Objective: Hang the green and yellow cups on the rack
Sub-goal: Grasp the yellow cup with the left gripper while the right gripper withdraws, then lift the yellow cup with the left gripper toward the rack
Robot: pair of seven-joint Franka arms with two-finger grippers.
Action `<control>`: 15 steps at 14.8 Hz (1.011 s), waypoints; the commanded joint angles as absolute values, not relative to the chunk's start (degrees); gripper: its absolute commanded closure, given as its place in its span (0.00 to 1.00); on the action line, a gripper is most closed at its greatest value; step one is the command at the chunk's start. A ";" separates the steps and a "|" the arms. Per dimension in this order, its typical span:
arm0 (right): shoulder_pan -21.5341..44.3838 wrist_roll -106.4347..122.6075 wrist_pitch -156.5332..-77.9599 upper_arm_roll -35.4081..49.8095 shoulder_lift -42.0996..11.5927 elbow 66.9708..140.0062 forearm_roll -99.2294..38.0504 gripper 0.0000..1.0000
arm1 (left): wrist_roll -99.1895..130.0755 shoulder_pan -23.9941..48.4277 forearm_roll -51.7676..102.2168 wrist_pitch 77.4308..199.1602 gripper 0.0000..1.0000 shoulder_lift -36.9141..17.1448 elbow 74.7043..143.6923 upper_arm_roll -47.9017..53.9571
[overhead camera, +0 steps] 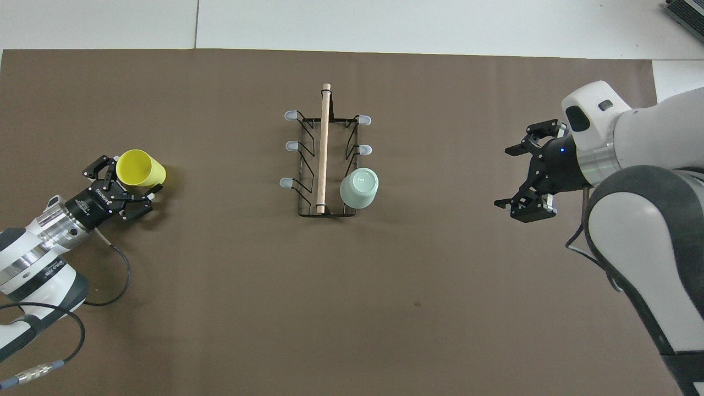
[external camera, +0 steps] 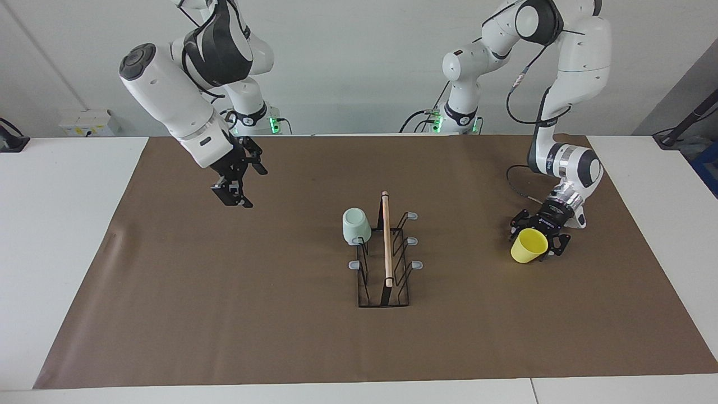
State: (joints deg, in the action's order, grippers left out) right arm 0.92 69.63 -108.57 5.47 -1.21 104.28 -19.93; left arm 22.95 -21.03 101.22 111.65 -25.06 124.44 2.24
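Observation:
The black wire rack (external camera: 386, 247) with a wooden rod on top stands mid-table; it also shows in the overhead view (overhead camera: 324, 143). The mint green cup (external camera: 356, 225) hangs upside down on the rack's prong nearest the robots, on the right arm's side; it also shows from above (overhead camera: 359, 188). The yellow cup (external camera: 529, 246) stands upright on the mat toward the left arm's end, also seen from above (overhead camera: 141, 168). My left gripper (external camera: 539, 235) (overhead camera: 129, 179) is low at the mat, open, its fingers on either side of the yellow cup. My right gripper (external camera: 244, 188) (overhead camera: 506, 177) is open and empty, up over the mat.
A brown mat (external camera: 224, 314) covers most of the white table (external camera: 56, 224). Five grey-tipped prongs of the rack are bare. The left arm's cable (overhead camera: 118, 275) trails over the mat by its wrist.

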 commanded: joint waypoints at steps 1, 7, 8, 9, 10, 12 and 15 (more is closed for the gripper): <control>-0.96 62.08 -105.65 6.06 -0.80 102.83 -18.63 0.00 | 19.87 -18.99 104.15 112.76 0.14 -26.02 123.75 1.76; -0.97 46.88 -103.63 6.06 1.40 102.75 -17.67 0.00 | 18.20 -18.63 104.68 113.29 1.00 -25.93 123.14 1.50; -0.97 43.54 -103.01 6.06 1.75 102.66 -16.97 0.00 | 17.24 -18.72 104.07 113.38 1.00 -25.75 122.53 1.41; -0.97 40.37 -102.66 6.06 2.19 102.66 -16.09 0.00 | 17.31 -18.63 103.28 113.73 1.00 -24.97 122.26 1.15; -0.97 37.12 -101.79 6.06 2.89 102.66 -15.21 0.00 | 18.45 -18.46 100.49 115.12 1.00 -23.66 121.47 0.97; -0.97 30.79 -99.77 6.06 4.13 102.66 -14.50 0.00 | 21.69 -18.37 94.07 118.29 1.00 -20.84 120.77 0.97; -1.14 28.39 -97.83 6.06 5.36 102.66 -12.05 0.00 | 26.34 -17.06 83.10 120.84 1.00 -16.53 119.10 0.88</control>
